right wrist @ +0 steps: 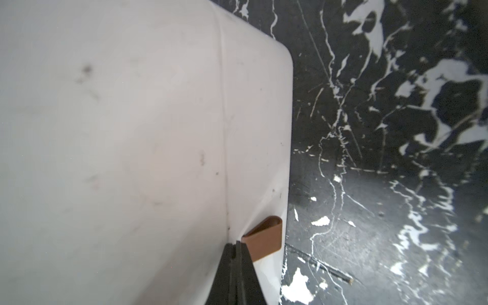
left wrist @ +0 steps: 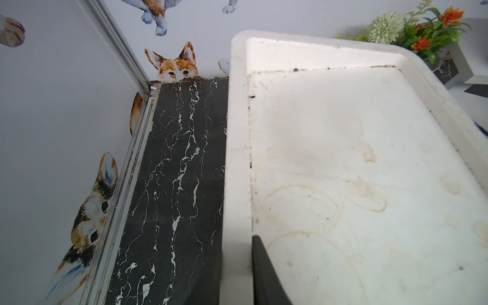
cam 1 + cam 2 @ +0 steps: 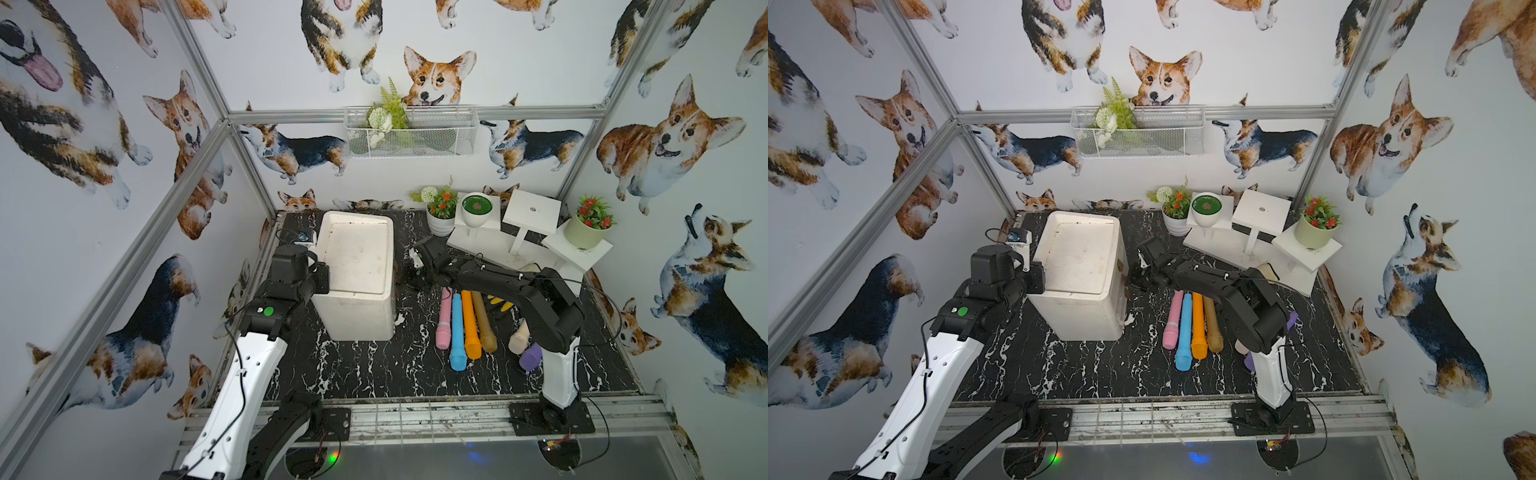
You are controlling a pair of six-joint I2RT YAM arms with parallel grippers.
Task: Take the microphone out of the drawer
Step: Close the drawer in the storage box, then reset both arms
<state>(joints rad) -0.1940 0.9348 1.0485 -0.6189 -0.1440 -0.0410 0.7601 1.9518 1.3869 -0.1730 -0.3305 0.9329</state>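
Microphone unseen—likely light, rigid; grip its handle. Your left end effector (image 3: 321, 277) clamps cabinet (image 2: 237, 158) rim; right end effector (image 1: 237, 253) closed by tab (image 1: 265, 237).

The boxy white plastic drawer cabinet (image 2: 343, 158) looks matt and stained on top. The black, white-veined marble-look tabletop (image 2: 179, 184) is smooth yet scratched. The brown drawer tab (image 1: 266, 237) looks like smooth plastic.

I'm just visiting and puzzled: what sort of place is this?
Likely a robot test booth, not a real room: silver aluminium frame bars edge corgi-print walls, and two black-and-white robot arms are mounted at the edge of a black marble-pattern tabletop.
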